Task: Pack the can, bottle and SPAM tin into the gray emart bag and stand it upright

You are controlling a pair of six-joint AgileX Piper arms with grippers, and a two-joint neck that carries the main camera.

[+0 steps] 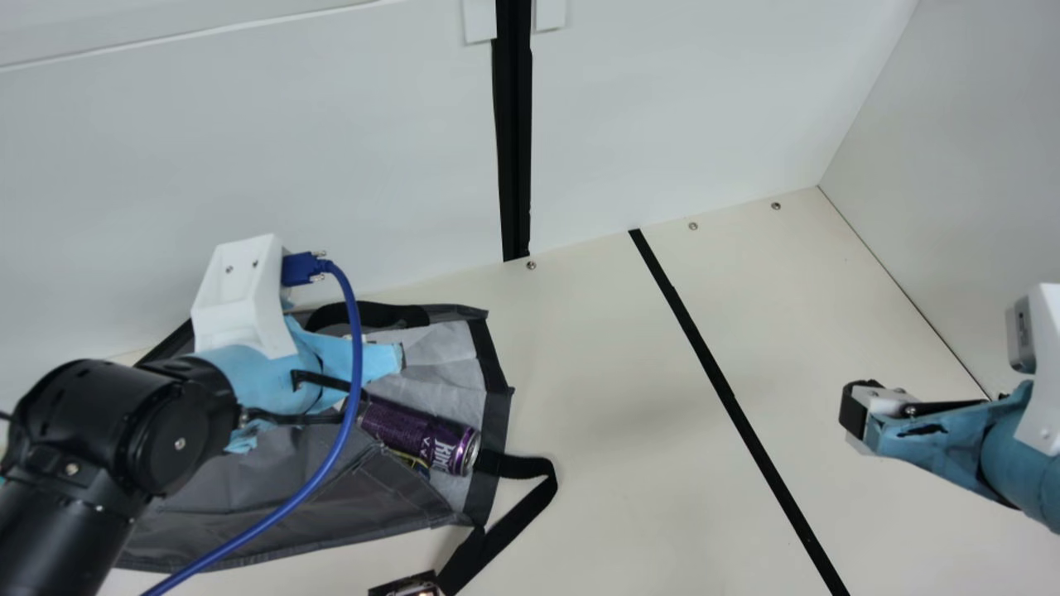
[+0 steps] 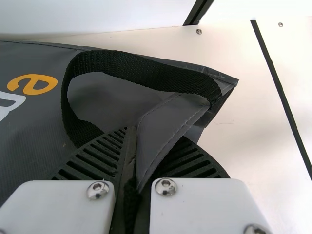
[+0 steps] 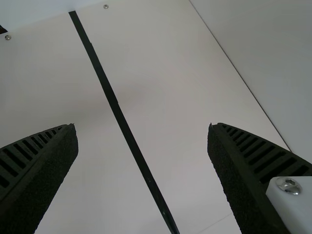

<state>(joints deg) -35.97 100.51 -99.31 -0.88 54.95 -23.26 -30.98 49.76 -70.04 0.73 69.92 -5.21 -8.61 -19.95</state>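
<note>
In the main view my left gripper [image 1: 396,358] is over the gray bag [image 1: 273,480], which lies on its side with its mouth facing right. The left wrist view has the left gripper [image 2: 146,158] shut on the edge of the bag [image 2: 114,100], beside a black handle [image 2: 131,68]. A purple can [image 1: 418,434] lies inside the mouth, and part of a yellow-and-blue item [image 1: 414,462] shows under it; what it is I cannot tell. My right gripper [image 1: 857,414] is off to the right, and in the right wrist view the right gripper [image 3: 142,129] stands open, holding nothing.
A black strap [image 1: 517,505] loops out from the bag's mouth. At the main view's bottom edge is a partly cut-off dark, shiny item [image 1: 410,586]. A black line [image 1: 729,393] crosses the table [image 1: 613,397] between the arms; white walls [image 1: 662,108] stand behind and at right.
</note>
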